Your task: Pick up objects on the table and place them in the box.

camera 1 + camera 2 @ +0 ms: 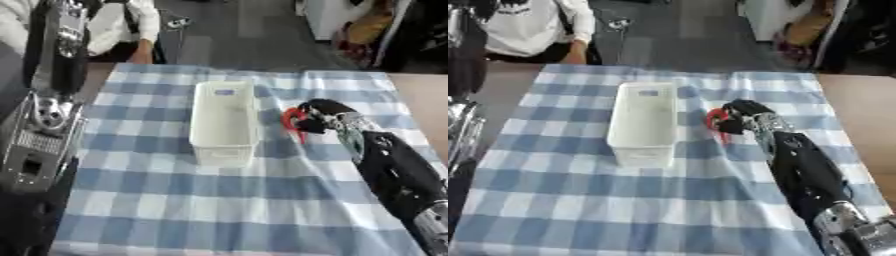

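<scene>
- One small red curved object (290, 118), shape hard to make out, sits pinched in the curled fingers (308, 123) of the black right hand (325, 116), just right of the box and lower than its rim.
- White rectangular plastic box (225, 122) looks empty, so I'd carry the red thing left over the near wall, get it above the middle, then let go.
- Keep it high enough not to nudge the box across the blue-and-white checked cloth on the surface (219, 200).
- Left hand is raised high on the left.
</scene>
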You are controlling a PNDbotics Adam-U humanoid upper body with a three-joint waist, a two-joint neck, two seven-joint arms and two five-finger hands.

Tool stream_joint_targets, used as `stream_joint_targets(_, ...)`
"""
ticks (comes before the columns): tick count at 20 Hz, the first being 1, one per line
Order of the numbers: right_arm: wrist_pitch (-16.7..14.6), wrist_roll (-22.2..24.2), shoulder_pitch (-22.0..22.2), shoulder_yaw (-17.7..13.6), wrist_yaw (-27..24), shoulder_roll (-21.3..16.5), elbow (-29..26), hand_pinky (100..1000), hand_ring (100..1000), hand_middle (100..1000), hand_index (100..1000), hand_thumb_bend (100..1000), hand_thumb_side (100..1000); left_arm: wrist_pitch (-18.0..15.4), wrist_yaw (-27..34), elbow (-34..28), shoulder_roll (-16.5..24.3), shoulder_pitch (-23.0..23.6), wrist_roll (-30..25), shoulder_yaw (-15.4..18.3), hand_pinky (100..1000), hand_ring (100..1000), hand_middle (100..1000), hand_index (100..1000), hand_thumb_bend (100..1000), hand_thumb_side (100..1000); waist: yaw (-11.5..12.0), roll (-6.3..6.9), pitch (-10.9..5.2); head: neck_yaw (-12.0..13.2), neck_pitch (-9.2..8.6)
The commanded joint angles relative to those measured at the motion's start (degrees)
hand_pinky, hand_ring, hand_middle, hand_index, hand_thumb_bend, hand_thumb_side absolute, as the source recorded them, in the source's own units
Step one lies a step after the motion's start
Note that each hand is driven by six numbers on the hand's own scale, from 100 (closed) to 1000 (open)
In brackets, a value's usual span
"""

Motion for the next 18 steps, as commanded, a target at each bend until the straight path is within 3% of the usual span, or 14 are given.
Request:
stream_joint_targets(1, -0.25, 0.48, -1.41, -0.01, -0.51, -0.56, -0.32, 994, 875, 802, 927, 100, 1000, -0.05, 0.45, -0.92, 0.29, -1.48, -0.21, -0.10, 707, 686, 861, 920, 285, 1000, 0.18, 0.08, -0.28, 0.65, 0.05)
stream_joint_targets(4, -1.38, 1.20, -1.04, 0.53, 0.64, -0.63, -0.30, 993, 859, 754, 895, 100, 1000, -0.05, 0.46, -0.93, 0.27, -1.61, -0.27, -0.13, 707, 686, 861, 920, 285, 1000, 0.25, 0.07, -0.16, 0.89, 0.05)
stream_joint_targets(7, -3.20, 0.76, -0.71, 1.29, 3.66, -0.84, -1.10, 955, 752, 609, 750, 100, 1000, -0.06, 0.47, -0.96, 0.25, -1.71, -0.25, -0.09, 707, 686, 861, 920, 285, 1000, 0.29, 0.09, -0.07, 1.02, 0.05)
stream_joint_targets(9, -4.21, -0.19, -0.48, 1.51, 6.52, -1.04, -1.62, 927, 689, 562, 694, 120, 1000, -0.05, 0.46, -0.98, 0.25, -1.75, -0.24, -0.08, 707, 686, 861, 920, 285, 1000, 0.28, 0.10, -0.01, 1.13, 0.05)
stream_joint_targets(12, -5.47, -2.08, -0.28, 1.46, 10.60, -1.33, -2.23, 809, 564, 490, 600, 164, 1000, -0.04, 0.45, -0.99, 0.22, -1.87, -0.27, -0.11, 708, 686, 861, 920, 286, 1000, 0.32, 0.11, 0.09, 1.11, 0.05)
stream_joint_targets(14, -6.33, -4.15, -0.14, 1.29, 12.90, -1.49, -2.70, 688, 489, 436, 512, 182, 1000, -0.03, 0.45, -1.02, 0.15, -2.01, -0.28, -0.11, 708, 686, 861, 920, 286, 1000, 0.40, 0.12, 0.17, 1.15, 0.05)
stream_joint_targets(16, -6.99, -7.09, 0.01, 1.16, 14.96, -1.65, -3.30, 501, 368, 335, 401, 191, 1000, -0.03, 0.45, -1.04, 0.11, -2.12, -0.26, -0.09, 708, 686, 861, 920, 286, 1000, 0.46, 0.12, 0.25, 1.23, 0.05)
stream_joint_targets(17, -7.25, -8.91, 0.14, 1.07, 15.87, -1.73, -3.57, 459, 340, 313, 376, 183, 1000, -0.02, 0.45, -1.06, 0.08, -2.18, -0.24, -0.08, 708, 686, 861, 920, 286, 1000, 0.49, 0.11, 0.29, 1.27, 0.05)
stream_joint_targets(18, -7.45, -11.06, 0.21, 0.99, 16.77, -1.86, -3.96, 278, 231, 215, 279, 127, 1000, -0.03, 0.44, -1.08, 0.06, -2.25, -0.24, -0.08, 708, 686, 861, 920, 286, 1000, 0.55, 0.10, 0.34, 1.34, 0.05)
